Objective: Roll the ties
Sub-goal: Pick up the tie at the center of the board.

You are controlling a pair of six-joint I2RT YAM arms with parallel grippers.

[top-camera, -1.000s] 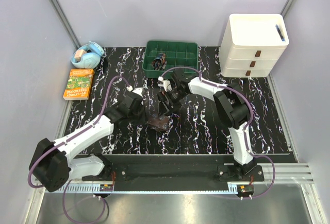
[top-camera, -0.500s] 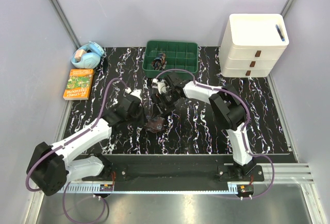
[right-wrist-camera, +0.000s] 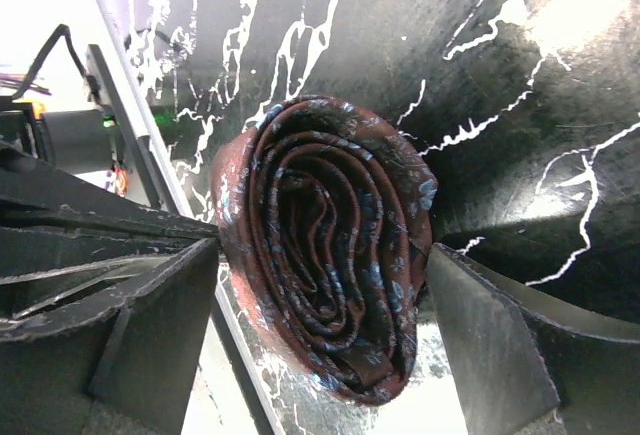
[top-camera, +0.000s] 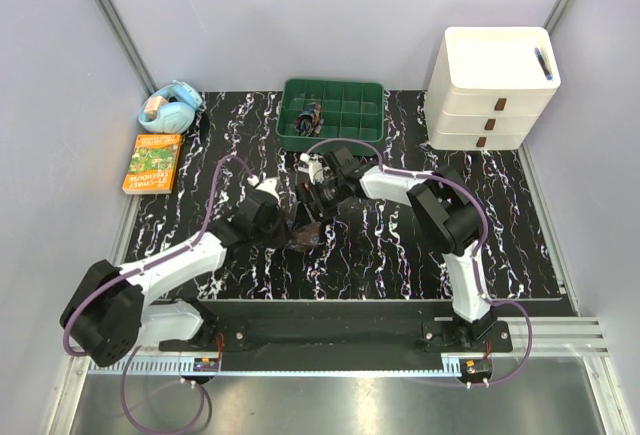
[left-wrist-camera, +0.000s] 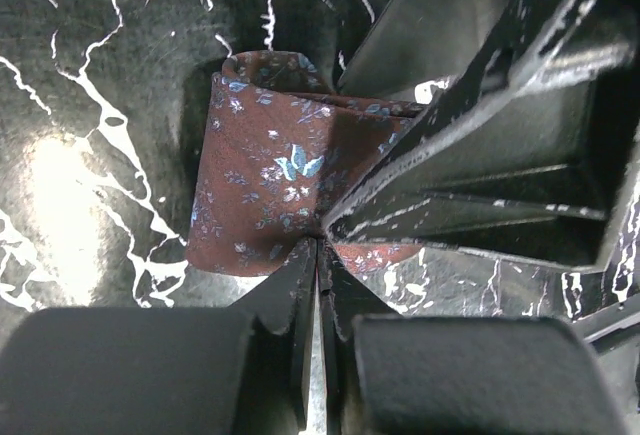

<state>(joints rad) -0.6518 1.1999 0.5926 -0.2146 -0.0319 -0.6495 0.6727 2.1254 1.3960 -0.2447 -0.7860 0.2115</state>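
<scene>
One tie (top-camera: 305,239) lies rolled into a tight coil of dark brown cloth with a small bluish pattern, near the middle of the black marbled table (top-camera: 400,245). My left gripper (top-camera: 289,225) is at its left side. In the left wrist view its jaws (left-wrist-camera: 318,243) are shut, their tips at the lower edge of the tie (left-wrist-camera: 262,175). My right gripper (top-camera: 316,211) comes from the far right. In the right wrist view it (right-wrist-camera: 322,251) stands open around the tie (right-wrist-camera: 325,235), one finger (right-wrist-camera: 150,325) on each side of the coil.
A green compartment tray (top-camera: 366,105) holding a small dark item (top-camera: 311,115) stands at the back. White stacked drawers (top-camera: 495,90) are at the back right. An orange book (top-camera: 153,162) and a light blue object (top-camera: 170,107) lie at the mat's left edge.
My left arm has come down to the roll. My right gripper has come down and nearer, around the roll. The roll has barely shifted.
</scene>
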